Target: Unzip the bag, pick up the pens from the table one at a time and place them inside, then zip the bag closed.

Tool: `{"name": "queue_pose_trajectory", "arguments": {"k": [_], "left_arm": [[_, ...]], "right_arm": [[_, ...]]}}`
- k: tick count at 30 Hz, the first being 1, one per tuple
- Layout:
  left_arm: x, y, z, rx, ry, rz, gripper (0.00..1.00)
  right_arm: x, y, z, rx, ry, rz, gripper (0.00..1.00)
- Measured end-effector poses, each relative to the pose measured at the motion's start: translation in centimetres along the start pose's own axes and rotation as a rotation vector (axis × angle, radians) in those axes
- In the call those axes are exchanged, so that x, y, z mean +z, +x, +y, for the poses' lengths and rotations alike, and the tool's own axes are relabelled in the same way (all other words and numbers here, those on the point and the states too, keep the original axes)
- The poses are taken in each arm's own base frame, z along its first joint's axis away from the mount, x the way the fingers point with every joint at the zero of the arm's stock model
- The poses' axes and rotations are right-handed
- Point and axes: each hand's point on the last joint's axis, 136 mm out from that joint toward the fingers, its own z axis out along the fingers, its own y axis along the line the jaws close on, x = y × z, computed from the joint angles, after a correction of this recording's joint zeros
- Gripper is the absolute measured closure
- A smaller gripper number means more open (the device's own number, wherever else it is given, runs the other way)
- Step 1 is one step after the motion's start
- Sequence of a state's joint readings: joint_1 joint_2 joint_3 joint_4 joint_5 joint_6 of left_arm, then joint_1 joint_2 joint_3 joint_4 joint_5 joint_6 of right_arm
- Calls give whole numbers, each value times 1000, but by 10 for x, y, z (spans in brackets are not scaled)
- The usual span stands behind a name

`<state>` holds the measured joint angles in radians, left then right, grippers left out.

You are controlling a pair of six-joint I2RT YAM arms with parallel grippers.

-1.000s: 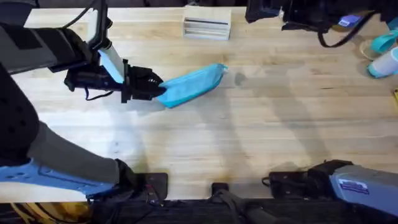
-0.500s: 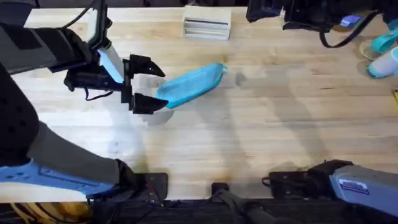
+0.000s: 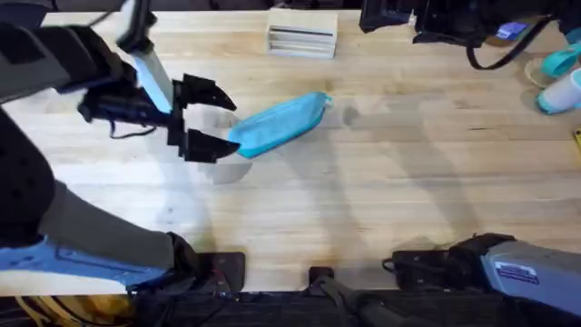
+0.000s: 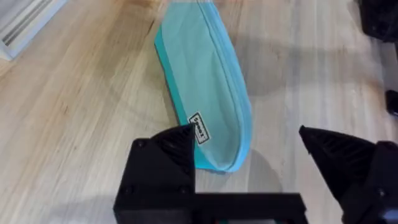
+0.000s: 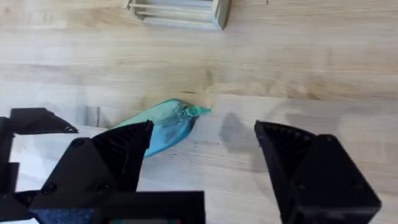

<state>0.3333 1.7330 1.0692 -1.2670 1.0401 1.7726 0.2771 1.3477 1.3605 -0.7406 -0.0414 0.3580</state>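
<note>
- Left gripper [image 3: 211, 118]: a second ago the fingers were clamped on the bag's near end; they now stand wide apart and have drawn back slightly from it; one fingertip still lies close beside that end, no contact visible in the left wrist view.
- Bag [image 3: 277, 123]: lies flat on the counter [image 3: 381, 182], slanted, its position unchanged through the release; zipper pull [image 5: 194, 112] sits at the far end and the seam looks shut.
- Pens: none lie loose on the counter; judged already inside.
- Right gripper [image 5: 205, 155]: fingers apart, holding nothing, raised above the counter with the bag's far end below.
- Meaning: the release suggests the closing step is finished or nearly so; the remaining move is probably withdrawal.
</note>
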Motion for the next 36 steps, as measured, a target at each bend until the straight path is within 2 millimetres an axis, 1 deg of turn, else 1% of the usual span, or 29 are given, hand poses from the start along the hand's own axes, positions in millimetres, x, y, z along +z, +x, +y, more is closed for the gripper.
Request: {"name": "queue_pose_trajectory", "arguments": {"k": [5, 8, 11, 16, 19, 22, 26, 32, 36], "left_arm": [[-25, -20, 3, 20, -38, 117, 6], [-43, -38, 9, 30, -101, 177, 6], [-59, -57, 10, 17, -165, 216, 6], [-81, -80, 4, -53, -286, 263, 6], [-89, -84, -4, -134, -347, 287, 6], [-94, -85, -12, -220, -390, 301, 6], [-96, -87, -26, -293, -408, 310, 6], [-86, -98, -43, -260, -399, 334, 6], [-82, -100, -48, -241, -387, 352, 6]], "right_arm": [[0, 0, 0, 0, 0, 0, 4], [0, 0, 0, -4, 0, 0, 4], [0, 0, 0, -8, 0, 0, 4], [-4, -1, 1, -16, -4, -11, 5], [-13, -4, 2, -18, -12, -33, 5], [-21, -6, 4, -20, -20, -54, 4], [-27, -8, 5, -22, -26, -70, 4], [-29, -9, 5, -25, -27, -75, 4], [-29, -8, 5, -25, -27, -75, 4]]}}
